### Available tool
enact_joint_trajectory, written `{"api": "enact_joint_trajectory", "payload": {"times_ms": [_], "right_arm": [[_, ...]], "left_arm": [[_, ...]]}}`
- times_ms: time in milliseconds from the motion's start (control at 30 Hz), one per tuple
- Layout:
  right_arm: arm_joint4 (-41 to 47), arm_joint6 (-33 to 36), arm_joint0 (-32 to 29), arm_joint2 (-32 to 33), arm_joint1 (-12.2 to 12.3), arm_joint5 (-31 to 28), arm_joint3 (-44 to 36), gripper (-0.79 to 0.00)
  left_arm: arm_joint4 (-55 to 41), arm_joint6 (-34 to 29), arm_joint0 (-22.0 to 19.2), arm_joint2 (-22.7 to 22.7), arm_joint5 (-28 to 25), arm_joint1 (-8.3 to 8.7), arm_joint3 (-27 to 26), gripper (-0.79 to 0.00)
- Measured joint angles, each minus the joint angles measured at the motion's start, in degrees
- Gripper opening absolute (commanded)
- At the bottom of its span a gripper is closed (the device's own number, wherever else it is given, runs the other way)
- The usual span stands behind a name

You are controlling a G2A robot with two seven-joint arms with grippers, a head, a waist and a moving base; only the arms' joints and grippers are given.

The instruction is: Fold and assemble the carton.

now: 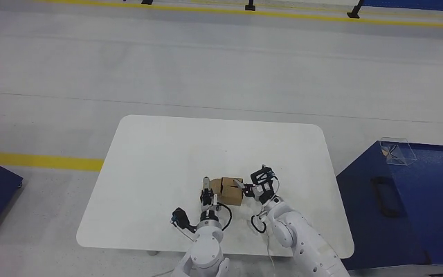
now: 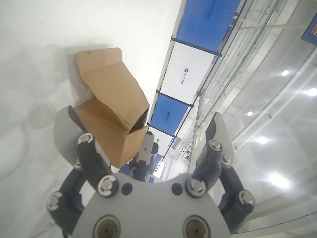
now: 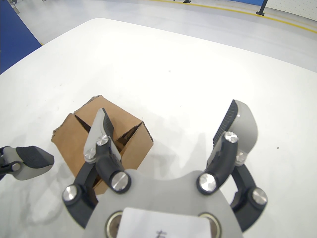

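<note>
Half-folded carton [image 1: 225,192] sits unrestrained near the bench's [image 1: 208,145] middle, left tool [image 2: 142,125] spread at its 9 o'clock, right tool [image 3: 168,110] spread at its 3 o'clock with one finger [image 3: 99,127] over the loose top flaps [image 3: 125,121]; unbalanced pressing would likely skid or crush it.

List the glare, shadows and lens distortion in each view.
Top view: even light across the table, no glare. Left wrist view: ceiling lights glare white, and the rails bow from lens distortion. Right wrist view: a soft shadow lies beside the carton; the table edge curves.
</note>
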Motion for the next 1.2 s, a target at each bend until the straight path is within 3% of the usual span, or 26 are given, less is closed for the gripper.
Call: {"api": "enact_joint_trajectory", "payload": {"times_ms": [467, 1000, 1200], "right_arm": [[0.0, 0.0, 0.0, 0.0, 0.0, 0.0, 0.0, 0.000], [0.0, 0.0, 0.0, 0.0, 0.0, 0.0, 0.0, 0.000], [0.0, 0.0, 0.0, 0.0, 0.0, 0.0, 0.0, 0.000]], "left_arm": [[8.2, 1.0, -2.9, 0.4, -13.9, -0.75, 11.4, 0.000], [13.1, 7.2, -8.9, 1.5, -21.0, -2.96, 24.7, 0.000], [13.4, 8.3, -10.2, 1.1, -29.0, -3.66, 28.0, 0.000]]}}
